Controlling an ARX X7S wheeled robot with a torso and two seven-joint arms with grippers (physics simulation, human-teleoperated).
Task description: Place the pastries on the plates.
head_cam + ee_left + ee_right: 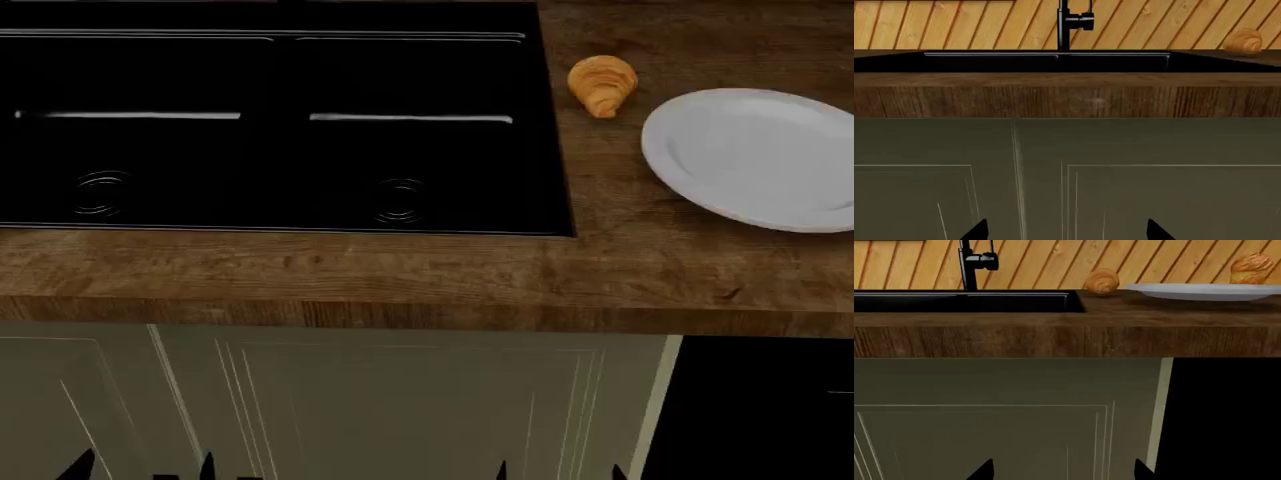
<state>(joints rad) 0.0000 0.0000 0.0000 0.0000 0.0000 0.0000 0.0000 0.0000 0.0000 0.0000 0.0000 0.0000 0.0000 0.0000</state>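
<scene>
A golden croissant (603, 84) lies on the wooden counter (400, 275) just right of the black sink (267, 120); it also shows in the left wrist view (1243, 41) and the right wrist view (1102, 281). A white plate (754, 155) sits to its right and shows edge-on in the right wrist view (1201, 290). A puff pastry (1251, 267) stands beyond the plate. My left gripper (1066, 231) and right gripper (1062, 471) hang low in front of the cabinet doors, both open and empty, only fingertips showing.
A black faucet (1069, 22) rises behind the sink against a wood-slat wall. Grey-green cabinet doors (400, 410) fill the space under the counter. A dark opening (1227, 420) lies right of the cabinet.
</scene>
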